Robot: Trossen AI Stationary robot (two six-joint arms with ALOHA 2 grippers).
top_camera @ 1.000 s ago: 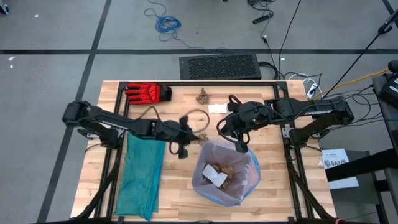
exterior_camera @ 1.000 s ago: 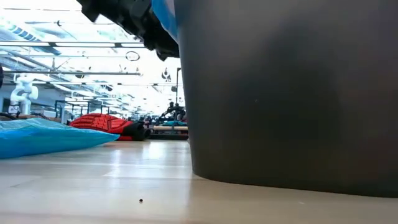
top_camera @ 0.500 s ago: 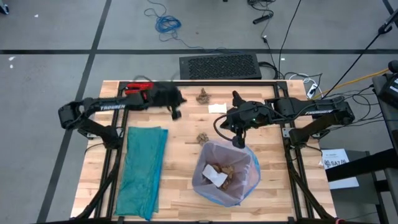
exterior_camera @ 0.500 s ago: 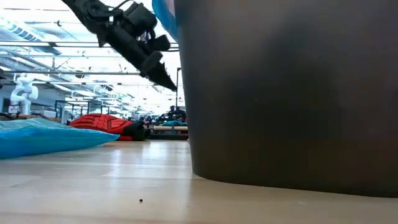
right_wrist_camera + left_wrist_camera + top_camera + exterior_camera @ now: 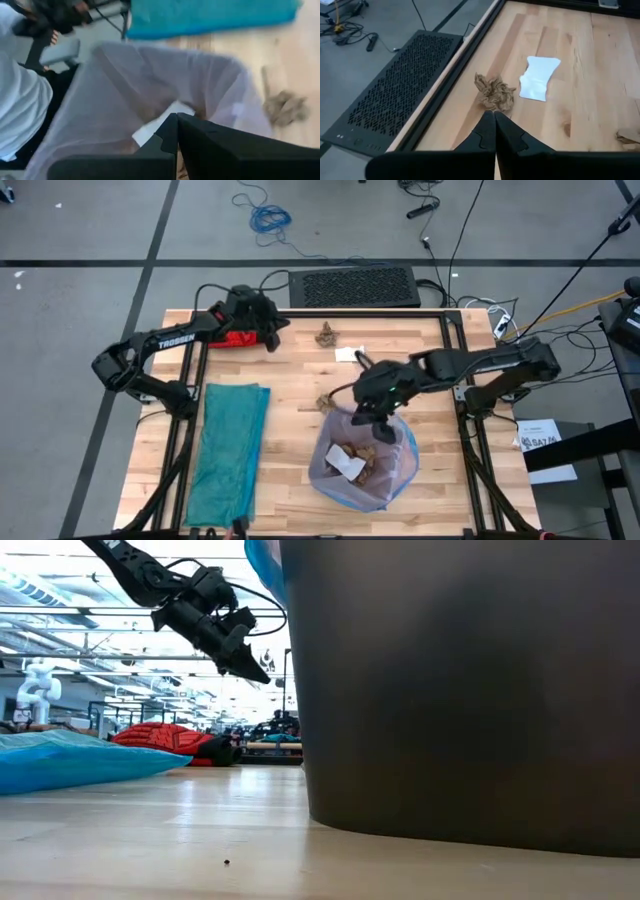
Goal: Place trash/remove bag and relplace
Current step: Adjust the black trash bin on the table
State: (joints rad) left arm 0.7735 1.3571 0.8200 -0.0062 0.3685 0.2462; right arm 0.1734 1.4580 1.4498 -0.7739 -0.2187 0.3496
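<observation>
With both fingers shut and empty, the left gripper [image 5: 272,340] at upper left should open before dropping onto the brown wad [image 5: 326,334], then carry it to the bag [image 5: 400,470] under the closed right gripper [image 5: 365,423]

grey floor [image 5: 80,240], blue cable [image 5: 268,218], black grille [image 5: 354,286]

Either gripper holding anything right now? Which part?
Nothing held. Left gripper is shut and empty to the left of the brown paper wad; right gripper is shut and empty over the bin liner.
</observation>
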